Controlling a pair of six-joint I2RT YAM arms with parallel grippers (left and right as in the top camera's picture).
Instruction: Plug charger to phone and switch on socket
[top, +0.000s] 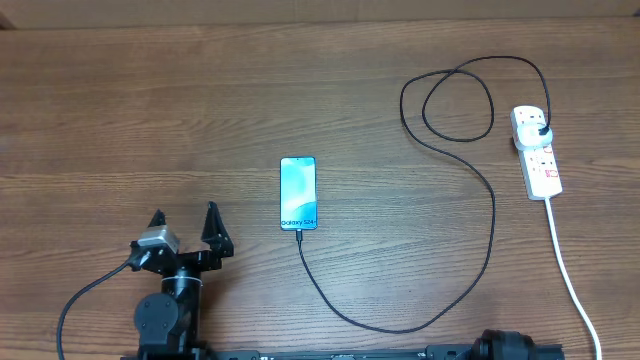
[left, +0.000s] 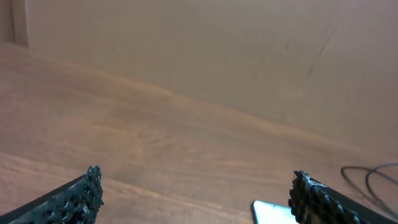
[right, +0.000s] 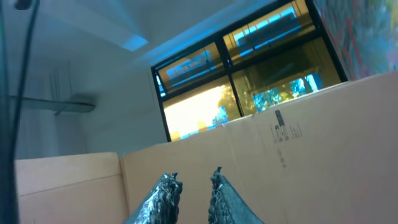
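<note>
Left gripper is standing wide open, empty; phone is lying near, off its right; right gripper is pointing upward, almost closed

This looks like a robot test bench set up in an indoor lab or office room. A wood-grain desk has a black robot arm fixed at its near edge. Plain cardboard sheets stand at the desk's edge as a makeshift wall. Above the cardboard, the right wrist view shows a large dark-framed window lit brightly, and a plain white ceiling. A white power strip lies on the desk.
</note>
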